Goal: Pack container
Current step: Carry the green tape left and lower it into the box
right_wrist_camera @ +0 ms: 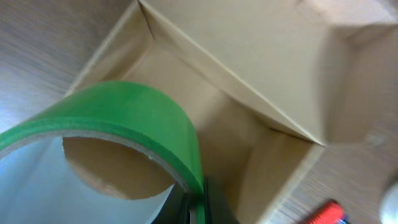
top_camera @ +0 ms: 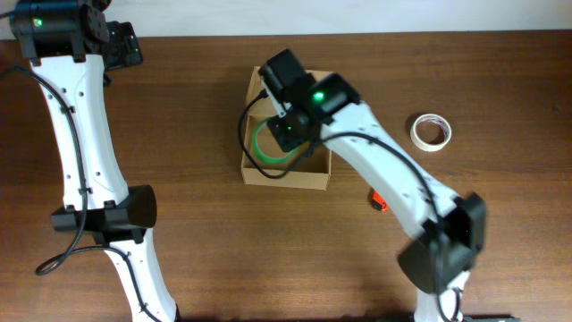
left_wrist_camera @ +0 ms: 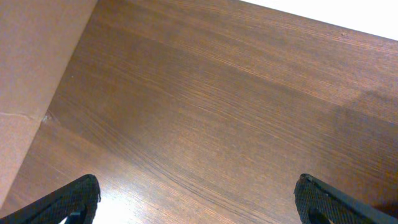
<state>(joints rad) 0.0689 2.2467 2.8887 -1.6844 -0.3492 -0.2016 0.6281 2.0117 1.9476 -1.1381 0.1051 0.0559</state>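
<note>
The container (top_camera: pixel 313 181) is an open tan cardboard box at the table's middle; its inside also shows in the right wrist view (right_wrist_camera: pixel 261 68). My right gripper (top_camera: pixel 290 134) is above the box, shut on the wall of a green tape roll (top_camera: pixel 264 152), which fills the lower left of the right wrist view (right_wrist_camera: pixel 130 118). The jaws (right_wrist_camera: pixel 198 208) pinch the roll's rim. My left gripper (left_wrist_camera: pixel 198 202) is open and empty over bare table at the far left (top_camera: pixel 121 45), away from the box.
A white tape roll (top_camera: pixel 431 131) lies to the right of the box. A small red object (top_camera: pixel 377 200) lies at the box's lower right, also seen in the right wrist view (right_wrist_camera: pixel 323 214). The floor beyond the table's edge fills the left wrist view's left side.
</note>
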